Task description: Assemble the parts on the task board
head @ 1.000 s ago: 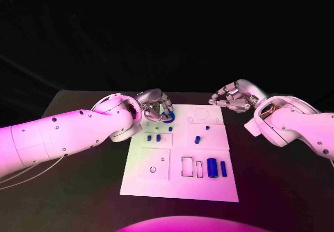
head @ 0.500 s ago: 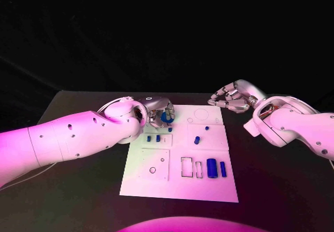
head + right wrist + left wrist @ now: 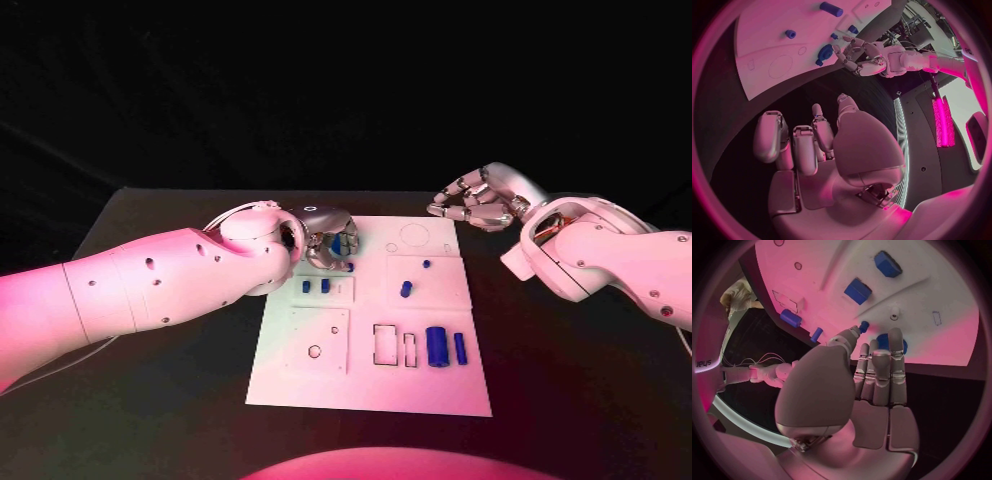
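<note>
Table's board [image 3: 433, 385]: left hand [image 3: 329, 240] half-hides blue part [image 3: 342, 243].

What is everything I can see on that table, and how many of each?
Table: one, black, under everything.
Task board: one, white plate, middle of the table, with outlined recesses and holes.
Large parts: two blue pieces lying flat side by side, at the board's near right.
Small parts: about four blue pieces around the board's middle.
Blue ring part: one, at the board's far left corner, at the left hand's fingertips; whether it is gripped cannot be told.
Left hand: silver, over the board's far left corner.
Right hand: silver, fingers curled, empty, beyond the board's far right corner.
</note>
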